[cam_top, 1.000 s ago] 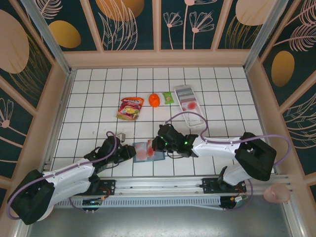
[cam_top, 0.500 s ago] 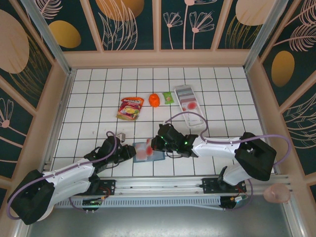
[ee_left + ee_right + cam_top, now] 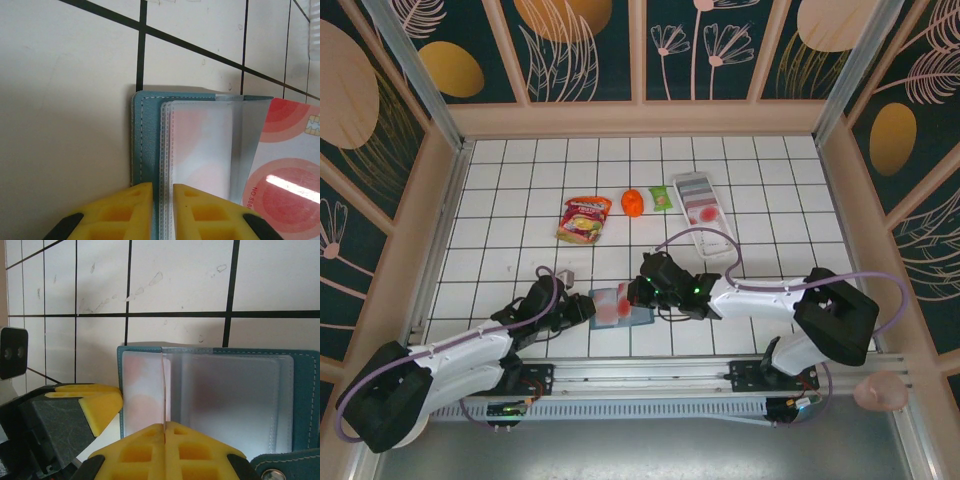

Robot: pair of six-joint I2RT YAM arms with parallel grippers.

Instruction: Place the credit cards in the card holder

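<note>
The card holder, a teal wallet, lies open on the tiles near the front edge. My left gripper is part open at its left edge; in the left wrist view the yellow fingers stand apart over the teal cover and the clear sleeves. My right gripper is shut on a credit card, pale with red circles. In the right wrist view that card stands edge-on between the fingertips, over the holder's sleeves. Another credit card lies in the white tray.
A long white tray sits at the back right. A red snack packet, an orange object and a small green packet lie further back. The left gripper's finger is close beside the holder's left edge.
</note>
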